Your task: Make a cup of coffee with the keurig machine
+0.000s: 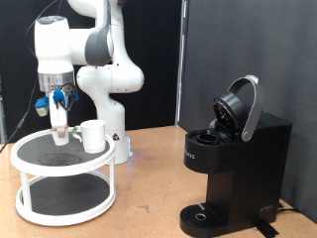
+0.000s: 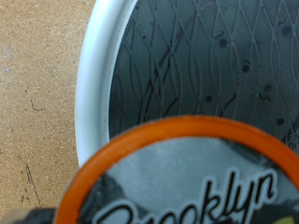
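Over the white stand (image 1: 40, 201), gripper (image 1: 60, 132) clamps a coffee pod (image 2: 182, 177); cup (image 1: 93, 136) sits at its three o'clock. Keurig machine (image 1: 238, 164) stands well apart, lid raised, chamber unloaded, nothing brewed.

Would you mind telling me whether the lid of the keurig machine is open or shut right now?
Open. In the exterior view the keurig machine has its rounded lid tilted up and back, exposing the pod chamber below.

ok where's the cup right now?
In the exterior view the cup stands on the top shelf of the white round rack at the left, just right of the gripper, far from the keurig machine.
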Robot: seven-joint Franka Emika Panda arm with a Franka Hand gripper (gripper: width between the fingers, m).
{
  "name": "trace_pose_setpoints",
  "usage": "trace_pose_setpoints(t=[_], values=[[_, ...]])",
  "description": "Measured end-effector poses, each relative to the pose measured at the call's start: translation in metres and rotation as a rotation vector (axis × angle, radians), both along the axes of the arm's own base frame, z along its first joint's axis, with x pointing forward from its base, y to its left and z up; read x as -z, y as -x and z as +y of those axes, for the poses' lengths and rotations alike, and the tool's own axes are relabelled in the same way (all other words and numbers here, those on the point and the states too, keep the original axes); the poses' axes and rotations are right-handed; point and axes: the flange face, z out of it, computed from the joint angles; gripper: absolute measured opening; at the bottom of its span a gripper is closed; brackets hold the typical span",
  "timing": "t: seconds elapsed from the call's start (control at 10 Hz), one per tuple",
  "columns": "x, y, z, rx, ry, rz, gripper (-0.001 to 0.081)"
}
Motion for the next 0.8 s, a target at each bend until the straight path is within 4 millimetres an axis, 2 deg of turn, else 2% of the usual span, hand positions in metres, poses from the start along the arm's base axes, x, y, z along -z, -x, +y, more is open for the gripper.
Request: trace_pose_setpoints(t=[0.2, 0.5, 0.8], values=[[-0.004, -0.006, 0.007, 0.038, -0.093, -0.049, 0.0398], [-0.034, -0.027, 0.037, 0.041, -0.312, -0.137, 0.0398], [-0.055, -0.042, 0.066, 0.074, -0.364, -0.151, 0.0398]])
